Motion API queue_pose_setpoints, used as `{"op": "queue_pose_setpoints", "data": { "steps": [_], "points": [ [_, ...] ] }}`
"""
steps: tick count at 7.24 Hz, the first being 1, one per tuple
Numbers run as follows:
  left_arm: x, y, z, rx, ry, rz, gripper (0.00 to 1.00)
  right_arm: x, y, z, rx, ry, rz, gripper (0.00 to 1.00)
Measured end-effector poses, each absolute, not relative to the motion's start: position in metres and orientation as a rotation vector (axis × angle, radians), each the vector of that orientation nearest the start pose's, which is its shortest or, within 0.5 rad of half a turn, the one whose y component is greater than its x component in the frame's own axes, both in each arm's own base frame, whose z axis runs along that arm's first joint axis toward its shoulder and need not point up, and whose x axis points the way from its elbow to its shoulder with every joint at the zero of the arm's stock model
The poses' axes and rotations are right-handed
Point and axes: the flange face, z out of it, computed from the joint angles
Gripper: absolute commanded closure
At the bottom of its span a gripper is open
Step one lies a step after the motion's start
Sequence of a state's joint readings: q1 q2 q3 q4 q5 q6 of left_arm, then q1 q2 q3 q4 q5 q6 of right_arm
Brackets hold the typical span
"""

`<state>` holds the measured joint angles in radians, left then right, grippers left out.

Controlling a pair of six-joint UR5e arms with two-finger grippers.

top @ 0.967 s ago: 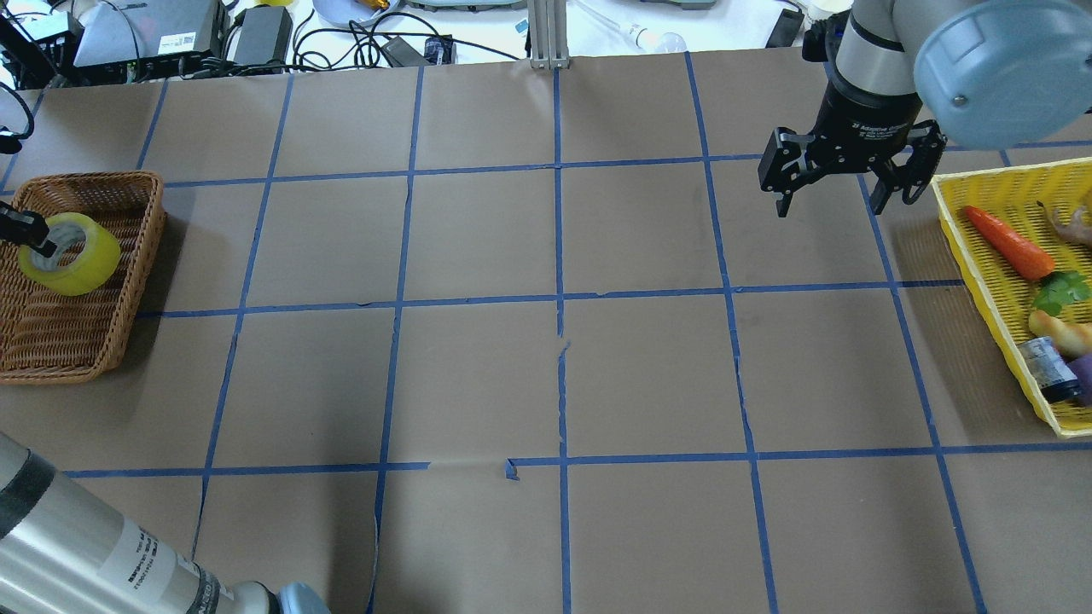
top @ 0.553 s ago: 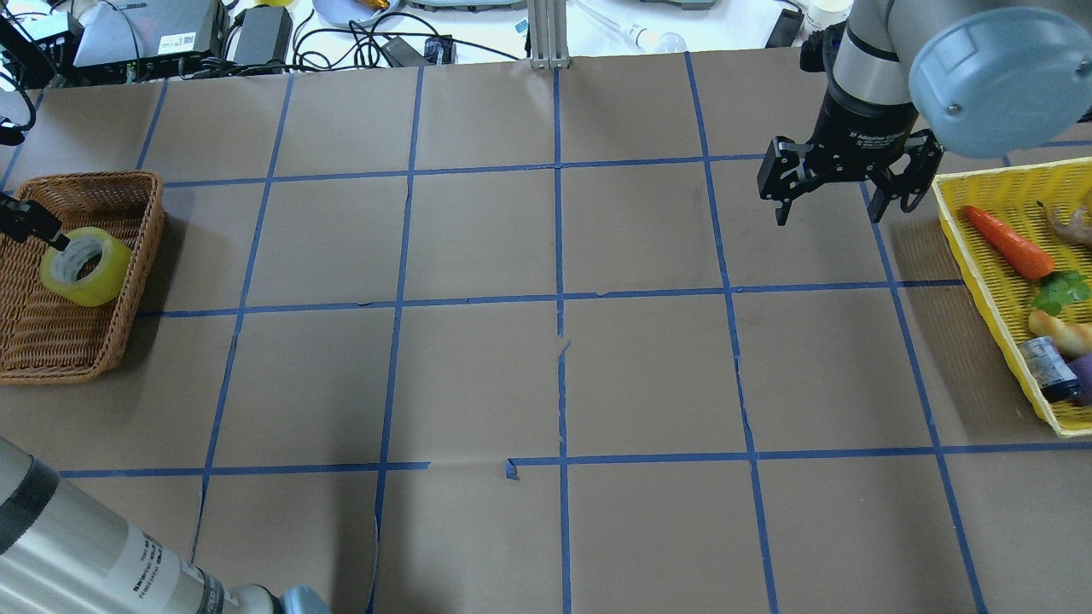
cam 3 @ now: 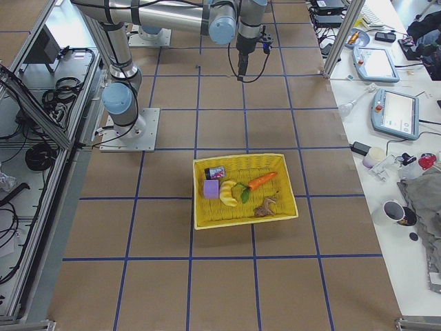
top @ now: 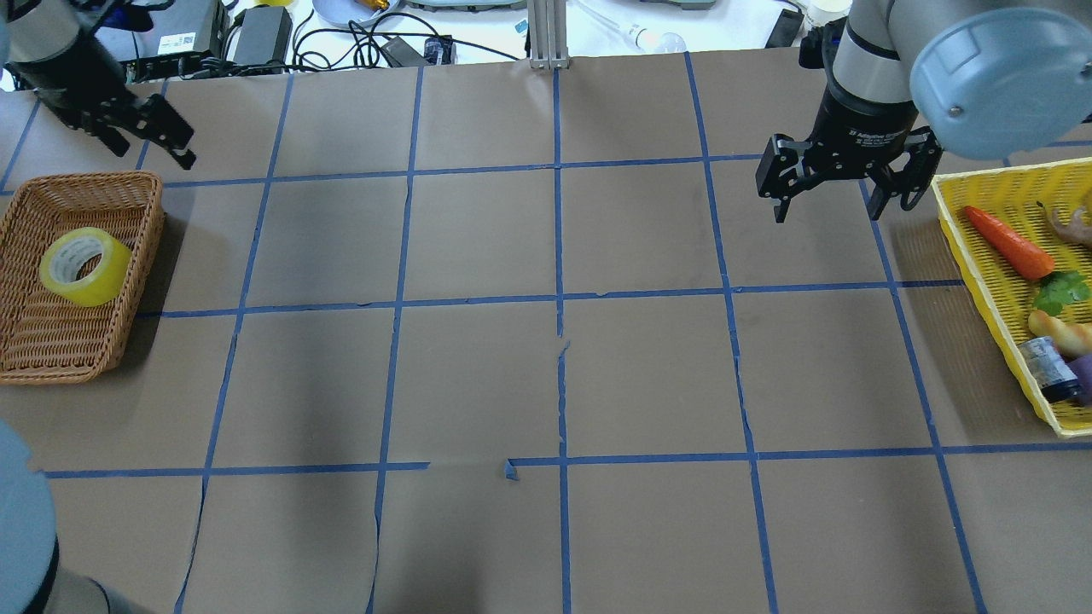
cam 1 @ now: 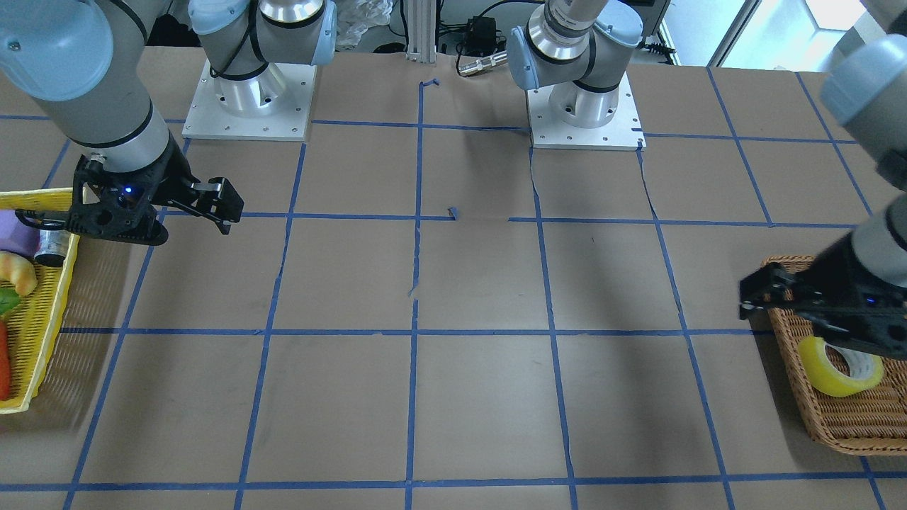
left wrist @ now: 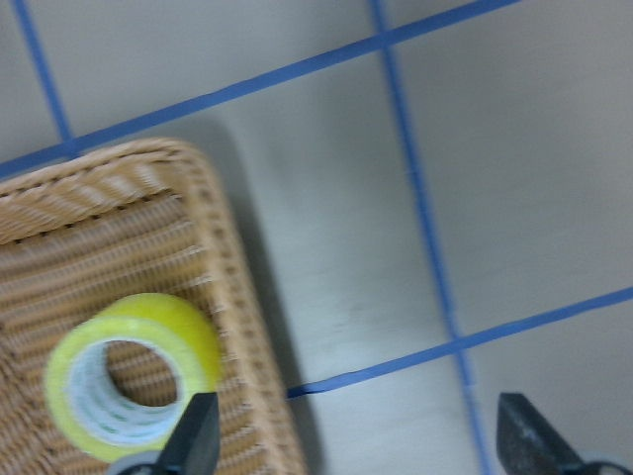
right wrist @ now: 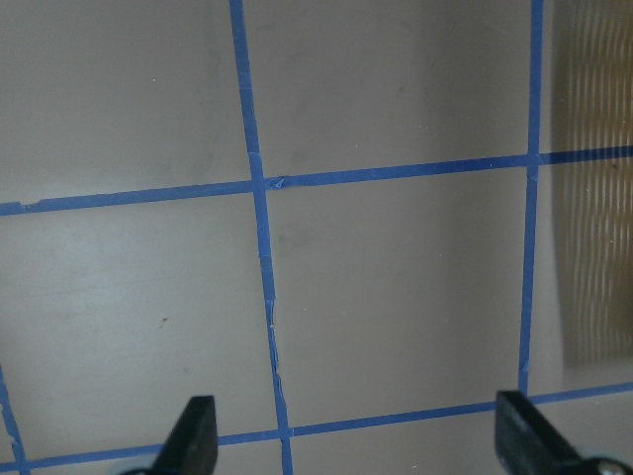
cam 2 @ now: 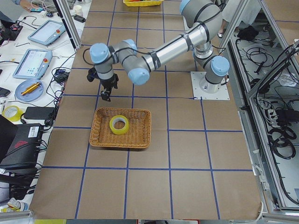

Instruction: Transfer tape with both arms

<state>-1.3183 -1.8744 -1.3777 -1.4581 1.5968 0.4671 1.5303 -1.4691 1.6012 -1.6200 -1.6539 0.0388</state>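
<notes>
The yellow tape [top: 83, 266] lies loose in the brown wicker basket [top: 51, 362] at the table's left end. It also shows in the left wrist view [left wrist: 129, 376] and the front view [cam 1: 840, 368]. My left gripper [top: 152, 147] is open and empty. It hovers apart from the tape, just beyond the basket's far right corner. In the left wrist view its fingertips [left wrist: 198, 440] stand wide apart. My right gripper [top: 826, 209] is open and empty above the paper, just left of the yellow mesh basket [top: 981, 256]. Its fingertips [right wrist: 195, 435] frame bare paper.
The yellow mesh basket holds a carrot [top: 1011, 243], a small can [top: 1048, 368] and other food items. Blue tape lines [top: 559, 298] grid the brown paper. Cables and boxes [top: 153, 30] lie beyond the far edge. Both arm bases [cam 1: 584, 106] stand at the robot's side.
My left gripper let go of the tape, which dropped and settled in the wicker basket. The gripper then rose and moved toward the far edge. The right gripper barely moved.
</notes>
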Motion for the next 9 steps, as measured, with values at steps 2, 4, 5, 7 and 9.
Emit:
{"op": "queue_pose_setpoints", "data": {
  "steps": [2,4,5,7,9],
  "points": [
    [-0.113,-0.584,0.458,0.129,3.104,-0.059,0.0,0.106,-0.53,0.433,0.116,3.22,0.079,0.0],
    [-0.175,-0.533,0.49,0.007,3.112,-0.145,0.0,0.107,-0.532,0.438,0.113,3.22,0.046,0.0],
    [-0.18,-0.517,0.499,-0.015,3.109,-0.171,0.0,0.107,-0.532,0.439,0.112,3.221,0.042,0.0],
    [-0.161,-0.508,0.511,-0.087,3.106,-0.198,0.0,0.107,-0.533,0.438,0.112,3.22,0.043,0.0],
    [-0.145,-0.493,0.517,-0.131,3.099,-0.131,0.0,0.107,-0.533,0.439,0.113,3.219,0.04,0.0]
  ]
}}
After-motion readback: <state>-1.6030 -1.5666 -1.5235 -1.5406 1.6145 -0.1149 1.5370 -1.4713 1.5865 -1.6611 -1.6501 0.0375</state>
